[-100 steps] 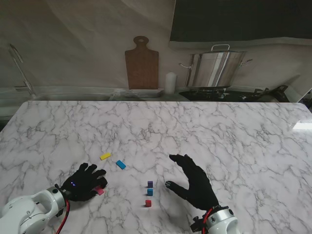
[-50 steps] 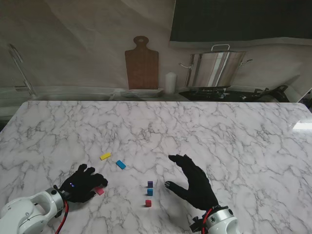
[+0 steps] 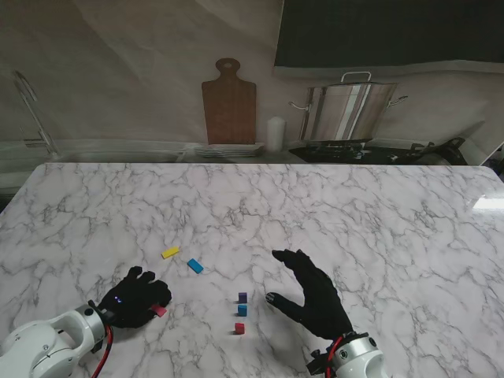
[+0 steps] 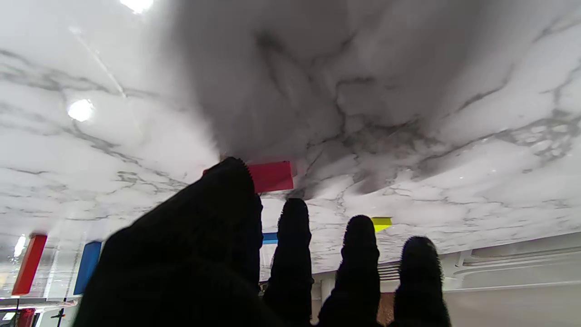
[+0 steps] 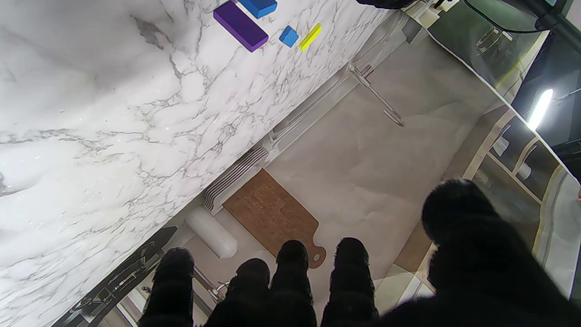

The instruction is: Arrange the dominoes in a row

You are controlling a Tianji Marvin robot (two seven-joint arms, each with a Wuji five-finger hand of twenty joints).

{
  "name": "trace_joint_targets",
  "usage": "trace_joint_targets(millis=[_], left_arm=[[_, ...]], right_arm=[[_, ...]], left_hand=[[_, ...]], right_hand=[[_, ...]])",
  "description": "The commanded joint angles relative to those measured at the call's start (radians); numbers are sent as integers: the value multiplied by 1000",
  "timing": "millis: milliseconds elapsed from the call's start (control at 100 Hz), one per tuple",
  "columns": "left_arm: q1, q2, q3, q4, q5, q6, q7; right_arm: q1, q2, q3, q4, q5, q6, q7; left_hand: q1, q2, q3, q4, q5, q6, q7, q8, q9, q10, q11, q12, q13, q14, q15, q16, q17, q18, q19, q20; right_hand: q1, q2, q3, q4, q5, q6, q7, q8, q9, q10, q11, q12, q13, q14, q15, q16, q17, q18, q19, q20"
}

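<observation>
- Dominoes: small coloured blocks, lower centre of the stand frame. Three stand in a short line: purple domino (image 3: 242, 298), blue domino (image 3: 242, 310), red domino (image 3: 239, 328), purple farthest from me, small gaps between.
- Loose pieces, left of centre in the frame: yellow domino (image 3: 170, 253) and a second blue piece (image 3: 195, 266), both lying flat and apart from each other.
- Pink-red domino (image 3: 160, 310) lies flat at the left hand's fingertips; in the left wrist view the thumb (image 4: 227, 190) overlaps its edge. Cannot tell if it is actually pinched.
- Left hand (image 3: 134, 297): lower left of the frame, black glove, fingers curled down over the pink-red piece.
- Right hand (image 3: 311, 295): lower centre-right, fingers spread, holding nothing, just right of the three-piece line and not touching it.
- Surface: white marble table (image 3: 354, 213) with grey veining, glossy, with light reflections.
- Back of the scene, top of the frame: wooden cutting board (image 3: 229, 100) against the wall, white cylinder (image 3: 274, 134) beside it, steel pot (image 3: 346, 110) on the stove at upper right.
- Nothing lies between either hand and the dominoes.
</observation>
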Motion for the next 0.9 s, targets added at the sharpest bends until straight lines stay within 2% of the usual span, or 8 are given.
trace_joint_targets(millis=[0, 240, 320, 400, 500, 550, 670, 890], left_arm=[[1, -2, 5, 10, -2, 0, -15], [0, -4, 3, 10, -18, -3, -27], [-1, -4, 4, 10, -22, -3, -32], [-1, -4, 6, 9, -24, -2, -35], [1, -4, 4, 6, -21, -2, -41], [2, -3, 3, 4, -16, -3, -39], [8, -4, -3, -4, -9, 7, -40], [17, -5, -10, -11, 1, 22, -36]], right_arm=[[-4, 0, -2, 2, 1, -1, 2], [-5, 0, -1, 1, 2, -2, 3], [-5, 0, 0, 1, 2, -1, 4], [-5, 0, 0, 1, 2, -1, 4], [-5, 0, -1, 1, 1, -1, 3], [-5, 0, -1, 1, 1, -1, 3], [-4, 0, -2, 1, 0, -2, 1], [-4, -1, -3, 2, 1, -4, -1]], left_hand=[[37, -61, -35, -45, -4, -18, 76, 61, 12, -4, 26, 21, 0, -7, 18, 20, -1, -3, 23, -4], [22, -58, 36, -31, -55, -108, 141, 169, 150, -53, 90, 61, 113, -28, 41, 35, 29, 6, 42, 1], [51, -87, 38, -52, -67, -123, 134, 188, 217, -77, 82, 195, 150, -40, 46, 47, 35, 6, 49, 1], [73, -110, 17, -59, -94, -134, 123, 188, 250, -100, 75, 239, 162, -47, 47, 50, 36, 3, 50, 0], [10, -73, 32, -36, -164, -115, 58, 152, 150, -102, 141, 241, 121, -49, 45, 62, 20, -3, 42, -1], [-41, -43, 55, -7, -172, -94, -28, 96, 88, -100, 172, 175, 95, -44, 45, 69, 9, -4, 35, 2], [-70, -21, 29, 5, -158, 39, -217, -24, -17, -46, 118, 99, 23, -21, 36, 70, -15, -6, 14, 11], [-56, -17, 17, 6, 17, 59, -243, -99, -36, 3, 73, 83, -5, -2, 37, 71, -24, -1, -2, 23]], right_hand=[[-10, 15, -15, -18, -26, -28, 16, -14, -20, -7, 19, -5, 11, -7, -10, 7, 2, -35, 16, -11], [-10, 15, -16, -17, -26, -27, 19, -18, -20, -5, 20, -5, 12, -6, -10, 8, 3, -34, 23, -11], [-10, 15, -16, -17, -27, -27, 20, -18, -20, -6, 21, -5, 13, -6, -10, 9, 3, -34, 25, -11], [-9, 14, -16, -17, -26, -28, 21, -19, -21, -5, 20, -5, 13, -5, -9, 9, 2, -33, 26, -11], [-9, 14, -17, -17, -27, -28, 22, -20, -21, -5, 20, -5, 14, -5, -9, 10, 2, -33, 28, -11], [-8, 15, -16, -17, -28, -27, 22, -21, -21, -3, 20, -5, 14, -4, -9, 10, 3, -33, 30, -11], [-9, 14, -17, -17, -28, -28, 23, -22, -21, -4, 20, -5, 15, -5, -9, 11, 2, -33, 32, -12], [-9, 15, -16, -17, -28, -28, 26, -25, -21, -4, 20, -5, 15, -5, -9, 11, 2, -33, 36, -13]])
